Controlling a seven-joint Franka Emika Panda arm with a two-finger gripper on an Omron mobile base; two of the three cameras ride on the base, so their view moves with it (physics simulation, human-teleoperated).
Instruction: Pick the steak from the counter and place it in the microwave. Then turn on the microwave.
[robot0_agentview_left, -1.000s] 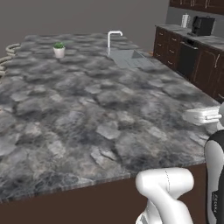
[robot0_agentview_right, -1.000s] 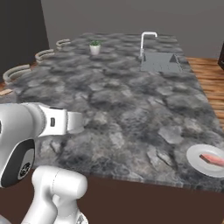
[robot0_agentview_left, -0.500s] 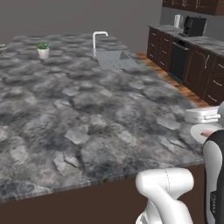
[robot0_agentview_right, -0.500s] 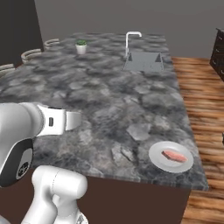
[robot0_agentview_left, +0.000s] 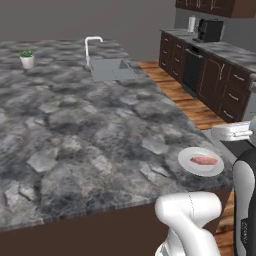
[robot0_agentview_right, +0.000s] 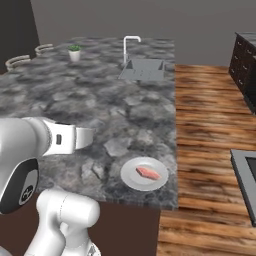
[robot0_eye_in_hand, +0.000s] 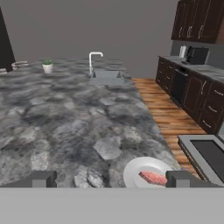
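So your gripper (robot0_eye_in_hand: 109, 179) is spread wide with nothing in it, hanging above the near edge of the counter (robot0_eye_in_hand: 65, 113). Just past its right fingertip (robot0_eye_in_hand: 178, 178) you've got the steak (robot0_eye_in_hand: 153, 177), lying on a round white plate (robot0_eye_in_hand: 135, 168) near the counter's right corner. Sink (robot0_eye_in_hand: 106, 77) and potted plant (robot0_eye_in_hand: 47, 66) sit at the far end.

left base view: behind my arm's left, looking forward and down over the counter (robot0_agentview_left: 75, 130) | right base view: behind its right, same slab | hand view: low, near the counter's edge, facing along it | shared: counter, plate (robot0_agentview_right: 131, 176), sink (robot0_eye_in_hand: 106, 78)
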